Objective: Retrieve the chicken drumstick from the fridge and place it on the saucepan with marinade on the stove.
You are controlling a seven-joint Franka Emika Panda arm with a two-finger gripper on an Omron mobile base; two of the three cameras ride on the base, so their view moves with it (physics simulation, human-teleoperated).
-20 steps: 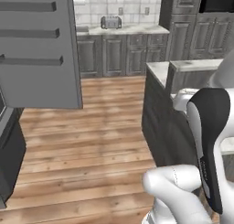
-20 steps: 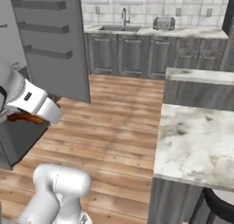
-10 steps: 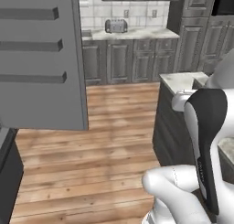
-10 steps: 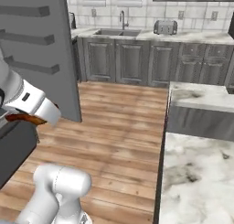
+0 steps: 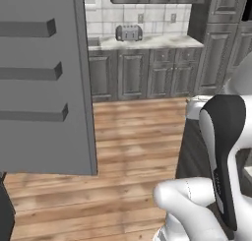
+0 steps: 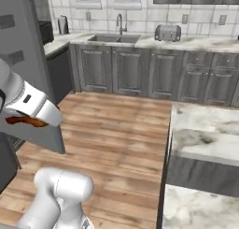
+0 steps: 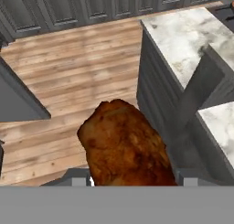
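The brown glossy chicken drumstick sits right in front of the hand camera, and my gripper is shut on it, fingertips showing on either side of the meat. From the right base view the drumstick hangs under the white hand at the left, with my gripper around it, above the wooden floor. The fridge's open dark grey door with its racks stands at the left; it also shows as a grey slab behind the hand. The stove just shows at the top right corner of the hand view.
A marble-topped island lies to the right, its corner beyond the drumstick. Along the back wall run grey cabinets with a toaster and a sink. Wooden floor stretches between.
Both base views have swung, so the camera moved: the fridge door slid left and looms larger, the back counter came nearer. The drumstick stays held in the gripper.
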